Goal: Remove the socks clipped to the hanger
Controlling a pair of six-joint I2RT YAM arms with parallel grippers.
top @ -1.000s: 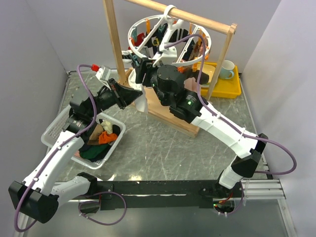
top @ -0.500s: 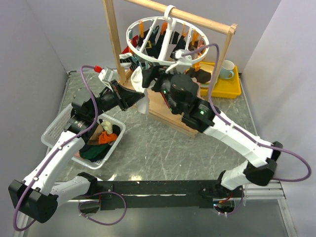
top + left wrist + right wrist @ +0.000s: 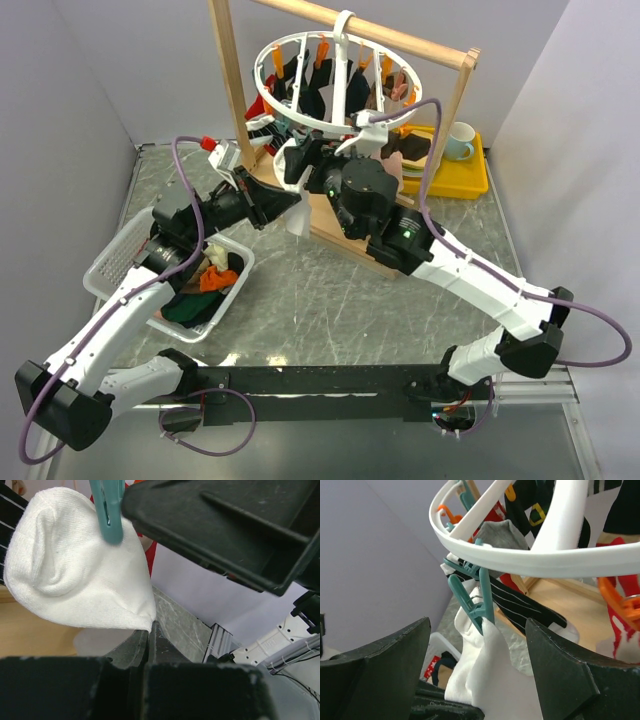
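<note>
While the white sock (image 3: 75, 575) hangs from the teal clip (image 3: 111, 515) on the hanger (image 3: 520, 555), near the far edge of the worktop, the left gripper (image 3: 149, 640) is pinched closed on the sock's lower corner. The right gripper (image 3: 479, 625) is spread wide, one finger on each side of the clip, holding nothing.

Hazards:
- Pulling before the clip is squeezed open would probably tilt or swing the hanger on the wooden rack (image 3: 228, 80), or strip the sock from the fingers.
- Closing off-centre could trap the striped sock (image 3: 520, 605) just beside the clip, or the ring itself.

The rack's left post stands close to the left arm. A basket (image 3: 110, 265) of socks sits at the left edge. A yellow tray (image 3: 470, 185) and mug (image 3: 460, 142) occupy the far right corner, well apart.
</note>
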